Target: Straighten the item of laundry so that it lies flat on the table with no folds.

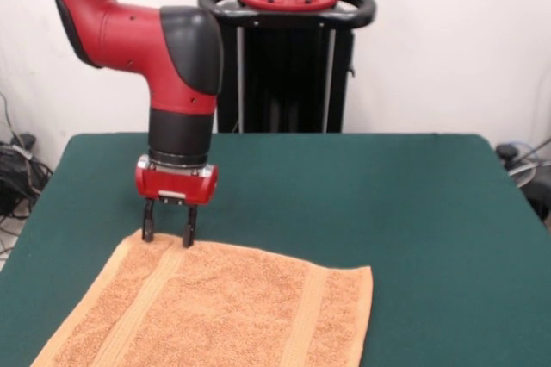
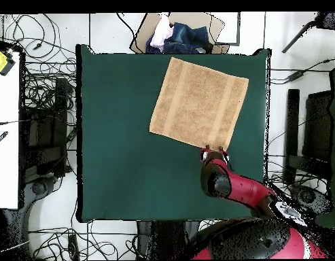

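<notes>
Gripper (image 1: 169,234) hangs at the towel's near edge, and my two fingers (image 1: 188,237) stand apart, one tip either side of a woven band, gripping nothing as far as I can see. Tips look to be touching the cloth or just above it; I cannot tell which.

Now the towel (image 1: 215,315) itself. Orange-tan terry, and I judge it light, soft and floppy, with no stiffness to push against: shove it and it will bunch, pull it and it will follow. The looped pile should give decent grip, and nothing about it is fragile. Best hold, I reckon, is a corner or the hemmed edge beside a band (image 1: 138,307), where the weave is flatter and firmer.

It lies spread out and looks nearly flat already, with no fold that I can make out in either view. From above, the towel (image 2: 199,103) sits turned at a slant to the table's sides, almost square, so the long axis is hard to call. The two bands run from the edge under my gripper toward the far side of the table away from my base.

Outward: the green table (image 1: 413,203) is bare around it, and the towel sits toward one end, its far corner close to the table's edge. My arm (image 2: 231,185) reaches in from the base side.
</notes>
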Robot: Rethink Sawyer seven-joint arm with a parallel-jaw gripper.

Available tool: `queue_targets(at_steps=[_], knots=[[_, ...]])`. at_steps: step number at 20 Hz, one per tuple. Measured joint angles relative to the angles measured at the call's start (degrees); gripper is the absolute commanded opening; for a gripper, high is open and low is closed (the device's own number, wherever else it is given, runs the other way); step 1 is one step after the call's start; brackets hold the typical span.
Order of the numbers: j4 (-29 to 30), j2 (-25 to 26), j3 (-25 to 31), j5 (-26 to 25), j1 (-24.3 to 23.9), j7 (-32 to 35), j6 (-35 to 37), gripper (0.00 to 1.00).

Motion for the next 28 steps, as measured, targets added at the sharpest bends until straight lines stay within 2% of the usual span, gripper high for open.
queue_targets(at_steps=[5,8,16,20,28], knots=[[0.0,0.9,0.0,-4.4,-0.8,0.0,-5.1,1.0],[0.1,2.1,0.0,-8.5,-2.1,0.0,-10.4,1.0],[0.0,5.9,0.4,-15.2,-5.6,0.0,-22.4,1.0],[-0.2,8.1,0.5,-16.8,-7.2,0.0,-28.1,1.0],[-0.6,10.2,0.8,-18.2,-8.8,0.0,-32.7,1.0]])
